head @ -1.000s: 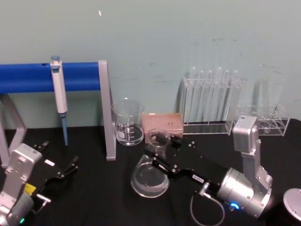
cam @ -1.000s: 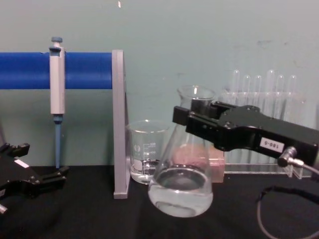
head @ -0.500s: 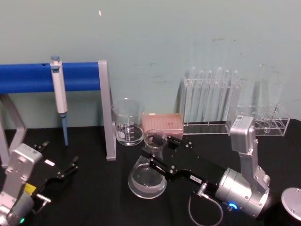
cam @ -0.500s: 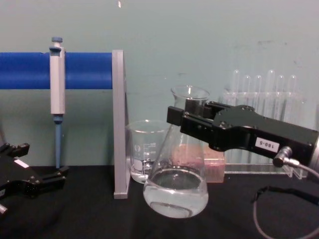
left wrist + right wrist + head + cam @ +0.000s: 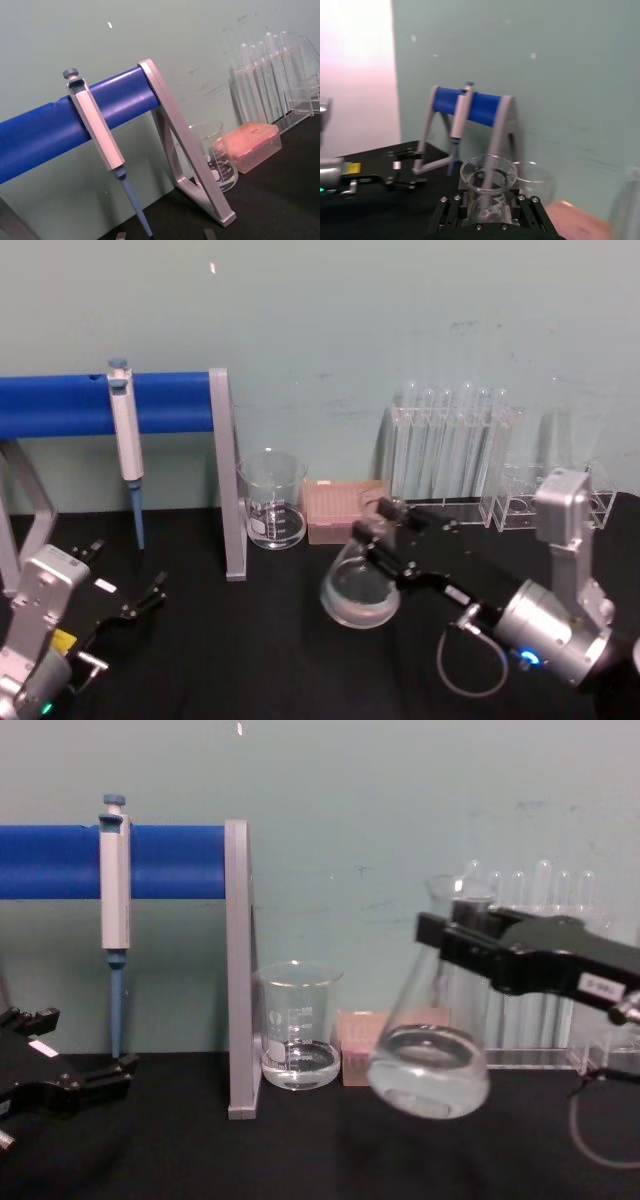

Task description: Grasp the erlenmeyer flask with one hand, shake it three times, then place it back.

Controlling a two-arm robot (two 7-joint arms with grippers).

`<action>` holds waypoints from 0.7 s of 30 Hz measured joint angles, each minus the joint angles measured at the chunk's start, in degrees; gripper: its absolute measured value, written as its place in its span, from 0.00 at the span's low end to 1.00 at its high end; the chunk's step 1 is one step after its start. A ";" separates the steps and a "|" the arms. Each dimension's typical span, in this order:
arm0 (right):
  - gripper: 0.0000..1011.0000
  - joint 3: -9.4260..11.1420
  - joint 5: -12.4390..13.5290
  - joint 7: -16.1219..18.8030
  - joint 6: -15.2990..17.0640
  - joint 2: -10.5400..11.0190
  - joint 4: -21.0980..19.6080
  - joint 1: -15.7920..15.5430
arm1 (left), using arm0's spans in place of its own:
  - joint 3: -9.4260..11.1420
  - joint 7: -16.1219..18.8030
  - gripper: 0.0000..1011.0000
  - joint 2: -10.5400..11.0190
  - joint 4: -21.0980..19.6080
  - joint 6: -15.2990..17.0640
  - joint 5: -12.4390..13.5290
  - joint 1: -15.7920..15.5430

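**Step in hand.** The right gripper (image 5: pixel 452 934), black with long flat jaws and a small white numbered label, is pinched on the narrow neck of the clear glass conical erlenmeyer flask (image 5: pixel 428 1058), just under its flared rim. The flask hangs to the right of the squat cylindrical glass beaker (image 5: pixel 298 1025). It is well apart from the beaker, clear of the black table (image 5: pixel 250 1150), and tilted, its wide base swung back toward the beaker. I judge this to be a shaking stroke. Which of the three strokes it is cannot be told.

**Idle arm.** The left gripper (image 5: pixel 105 1077) is held above the table, far to the left of the beaker, its jaws standing apart.

**Next move.** The return swing probably calls for a firm hold, since only two flat jaws bear on smooth, round glass. It should also be gentle enough to keep the liquid in the belly. Setting down then needs the flask brought upright and lowered to the right of the beaker, clear of the pink plastic tip box (image 5: pixel 362 1042) just beside the beaker.

**Materials and shapes.**
- The flask is thin, hard and slippery, and holds a shallow pool of clear liquid in its rounded base.
- The beaker is straight-walled with white graduations, and also holds a little liquid.
- The table covering looks matt and dark.
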 joint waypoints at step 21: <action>0.45 10.52 -1.98 -7.81 0.20 1.52 -1.99 -5.09 | 0.00 0.00 0.99 0.00 0.00 0.00 0.00 0.00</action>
